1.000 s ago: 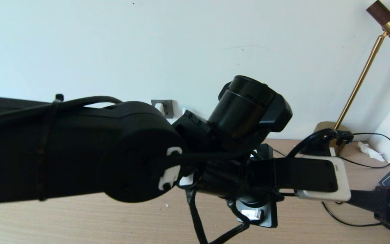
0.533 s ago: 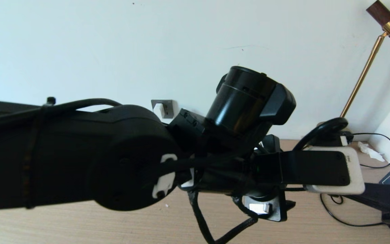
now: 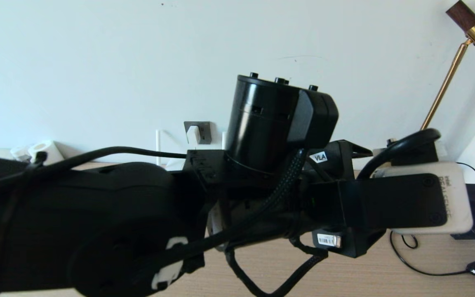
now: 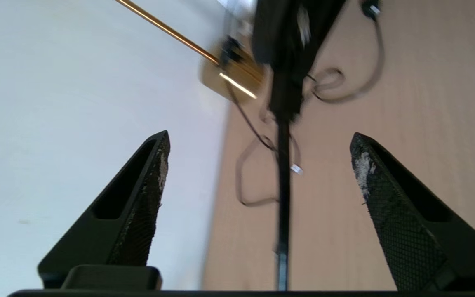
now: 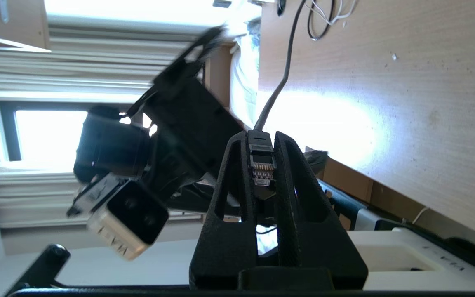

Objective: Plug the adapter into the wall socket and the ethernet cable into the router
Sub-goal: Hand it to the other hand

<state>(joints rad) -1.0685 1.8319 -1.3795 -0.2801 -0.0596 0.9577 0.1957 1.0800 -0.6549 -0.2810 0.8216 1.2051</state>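
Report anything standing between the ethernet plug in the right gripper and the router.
The left arm does, as far as the views show: it stretches across in front of the router, hiding all but two thin antennas and a sliver of its body. The right gripper, shut on the ethernet cable at its plug, faces that arm's wrist.

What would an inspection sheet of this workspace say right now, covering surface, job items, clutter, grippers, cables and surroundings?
Surface: light wooden desk, largely hidden by the left arm in the head view.
Job's things: adapter sits in the wall socket; ethernet cable plug pinched in the right gripper; router not clearly visible.
Clutter: white paper roll by the wall, brass lamp.
Grippers: left gripper open and empty above the desk; right gripper shut on the plug.
Cables: thin black cable looping on the desk.
Surroundings: pale wall; bright window in the right wrist view.
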